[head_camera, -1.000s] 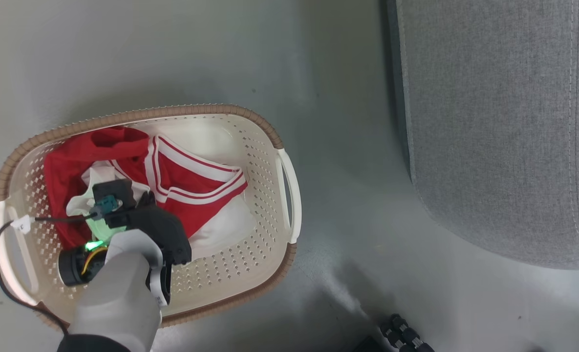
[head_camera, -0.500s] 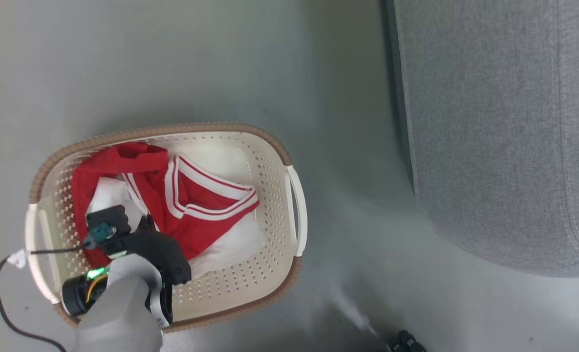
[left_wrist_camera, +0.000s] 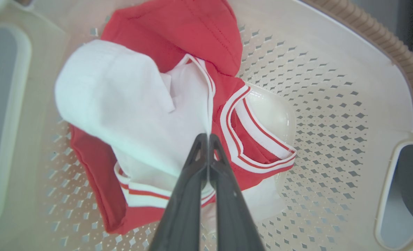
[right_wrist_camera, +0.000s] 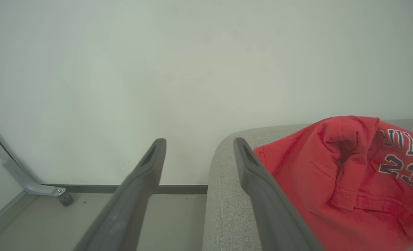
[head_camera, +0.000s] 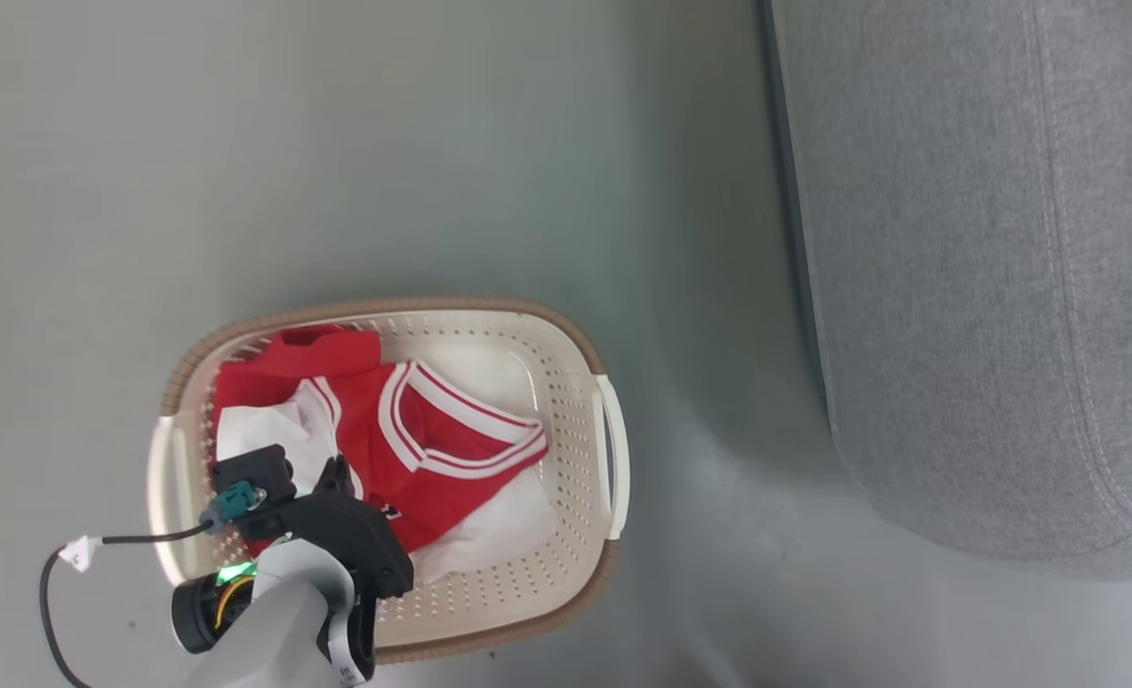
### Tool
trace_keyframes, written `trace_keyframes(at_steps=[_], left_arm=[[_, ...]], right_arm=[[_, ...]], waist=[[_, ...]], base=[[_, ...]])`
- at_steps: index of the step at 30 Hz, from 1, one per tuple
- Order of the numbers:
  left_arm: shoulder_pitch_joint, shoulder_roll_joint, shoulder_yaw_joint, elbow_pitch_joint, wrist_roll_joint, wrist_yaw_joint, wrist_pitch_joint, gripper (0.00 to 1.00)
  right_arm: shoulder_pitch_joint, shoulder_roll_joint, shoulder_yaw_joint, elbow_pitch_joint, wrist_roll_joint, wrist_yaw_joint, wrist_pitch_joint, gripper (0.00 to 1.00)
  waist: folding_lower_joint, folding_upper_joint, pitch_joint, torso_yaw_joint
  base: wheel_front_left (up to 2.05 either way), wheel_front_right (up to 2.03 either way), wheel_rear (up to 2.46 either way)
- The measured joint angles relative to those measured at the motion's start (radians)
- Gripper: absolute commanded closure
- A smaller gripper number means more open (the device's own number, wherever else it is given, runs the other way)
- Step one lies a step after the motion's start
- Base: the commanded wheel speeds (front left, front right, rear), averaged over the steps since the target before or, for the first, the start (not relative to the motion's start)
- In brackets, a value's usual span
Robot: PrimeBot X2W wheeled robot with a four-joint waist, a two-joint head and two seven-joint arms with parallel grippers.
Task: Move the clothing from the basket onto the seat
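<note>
Bare smooth floor (head_camera: 709, 239) separates the oval perforated basket (head_camera: 570, 497) from the rounded, stitched edge of the seat (head_camera: 986, 287). Left gripper (left_wrist_camera: 208, 137) pinches soft red-and-white clothing (left_wrist_camera: 133, 115) inside the basket; right gripper (right_wrist_camera: 199, 141) hangs released beside 1 red shirt (right_wrist_camera: 349, 174) on the seat.

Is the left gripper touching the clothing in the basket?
Touching. The left wrist view shows the left gripper shut, its tips pinching a white fold of the clothing inside the basket.
</note>
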Motion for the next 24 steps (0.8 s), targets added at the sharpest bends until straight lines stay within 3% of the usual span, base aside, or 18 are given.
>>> trace_keyframes(at_steps=[15,24], left_arm=[[0.066,-0.001,-0.008,-0.108,0.019,0.0,0.0,1.0],[0.117,-0.002,0.051,-0.171,0.128,0.0,0.0,1.0]], right_arm=[[0.022,0.038,0.073,0.112,-0.053,0.0,0.0,0.0],[0.043,0.087,0.121,0.191,-0.103,0.0,0.0,0.0]], waist=[[0.0,-0.0001,-0.179,0.063],[0.0,-0.0001,-0.3,0.101]], base=[[0.0,0.0,0.0],[0.0,0.0,0.0]])
